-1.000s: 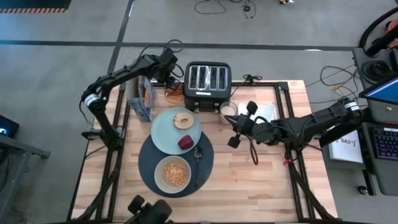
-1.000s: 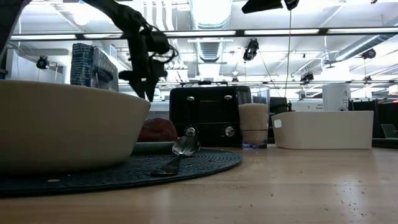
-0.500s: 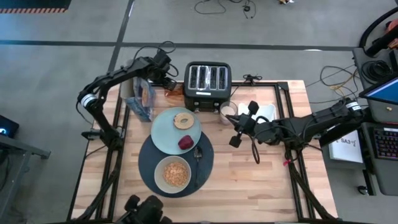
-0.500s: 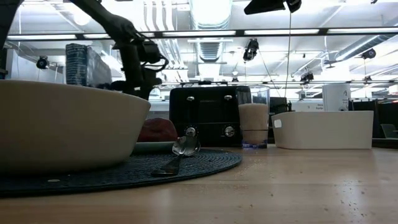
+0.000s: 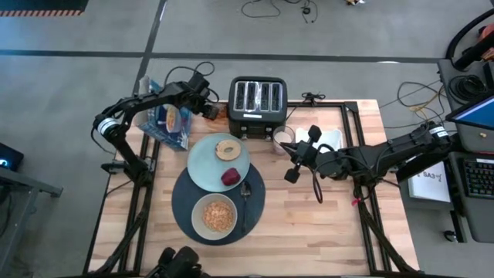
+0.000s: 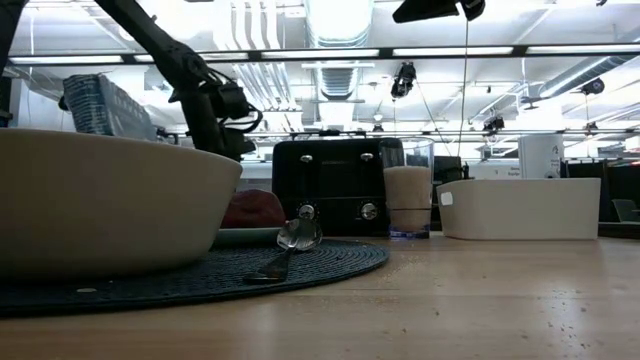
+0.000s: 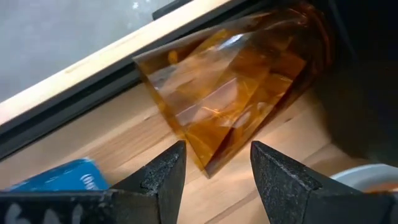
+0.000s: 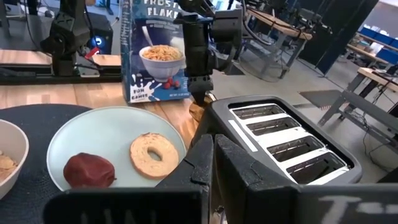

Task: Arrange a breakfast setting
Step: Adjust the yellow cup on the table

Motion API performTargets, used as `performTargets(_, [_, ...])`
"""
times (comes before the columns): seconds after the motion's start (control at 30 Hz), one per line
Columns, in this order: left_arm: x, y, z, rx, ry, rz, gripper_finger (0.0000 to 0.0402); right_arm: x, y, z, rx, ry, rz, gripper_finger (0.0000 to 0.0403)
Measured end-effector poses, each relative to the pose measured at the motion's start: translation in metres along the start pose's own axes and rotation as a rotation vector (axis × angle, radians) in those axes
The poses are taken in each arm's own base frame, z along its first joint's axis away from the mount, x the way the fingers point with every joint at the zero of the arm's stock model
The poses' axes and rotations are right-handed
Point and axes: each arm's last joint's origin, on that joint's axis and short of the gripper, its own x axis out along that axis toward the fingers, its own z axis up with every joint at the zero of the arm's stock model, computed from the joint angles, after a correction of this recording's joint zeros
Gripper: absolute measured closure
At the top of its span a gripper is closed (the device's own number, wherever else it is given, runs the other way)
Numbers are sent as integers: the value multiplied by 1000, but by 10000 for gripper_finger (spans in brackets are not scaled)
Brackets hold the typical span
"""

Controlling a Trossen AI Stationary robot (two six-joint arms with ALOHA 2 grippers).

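Observation:
The round dark-blue placemat bears the beige bowl with cereal, the metal spoon and part of the pale mint plate. The bagel and the dark-red fruit lie on the plate. The milk glass stands beside the toaster. My left gripper is open and empty, its fingers just short of an amber transparent bag lying on the table left of the toaster. My right gripper is shut and empty, hovering right of the plate.
The black four-slot toaster stands at the far edge, with a white tray to its right. A blue cereal box stands tilted at the far left, under my left arm; whether the arm touches it I cannot tell. Bare wood lies at the near right.
My left gripper has come down lower beside the toaster. The cereal box, upright before, has tipped with its top toward the left edge.

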Motion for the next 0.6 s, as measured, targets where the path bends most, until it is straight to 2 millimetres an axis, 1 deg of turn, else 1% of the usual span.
performTargets(0.17, [1,-3,1,6,-16,-28,240,0,0,0,0,0,0,394])
performTargets(0.27, [0,-5,2,28,-29,-24,255,0,0,0,0,0,0,394])
performTargets(0.37, [-2,-7,6,38,-48,-33,291,0,0,0,0,0,0,394])
performTargets(0.53, [-3,-9,3,55,-19,-80,370,0,0,0,-1,0,0,394])
performTargets(0.6, [-4,-11,2,61,-8,-98,390,0,0,0,-1,0,0,394])
